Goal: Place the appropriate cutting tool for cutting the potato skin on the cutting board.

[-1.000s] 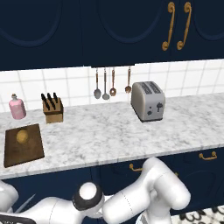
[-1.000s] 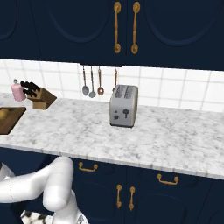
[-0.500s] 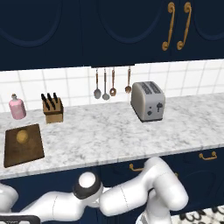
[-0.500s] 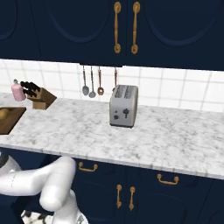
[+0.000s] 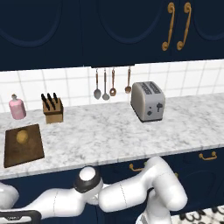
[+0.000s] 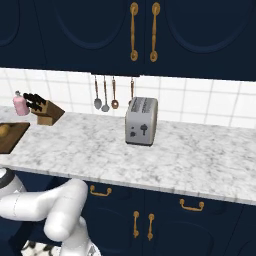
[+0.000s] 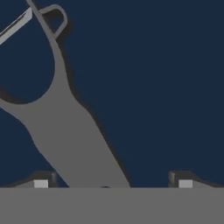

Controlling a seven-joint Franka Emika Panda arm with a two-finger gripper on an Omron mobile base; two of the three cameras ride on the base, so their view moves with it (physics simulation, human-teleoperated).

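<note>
While the end effector (image 7: 113, 183) stands spread wide, the grey cutting tool (image 7: 65, 127) lies between its fingertips, running to the hand view's upper left; contact unclear. Potato (image 5: 22, 137) sits on cutting board (image 5: 26, 151), left bench (image 5: 113, 135).

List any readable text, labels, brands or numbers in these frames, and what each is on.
None readable.
Toaster: dark dots for controls on its end face, no lettering.
Pink bottle: plain, no label.
Knife block: plain wood, no mark.
Cutting board and potato: no marks.
Grey cutting tool in the hand view: no stamp or brand.
</note>
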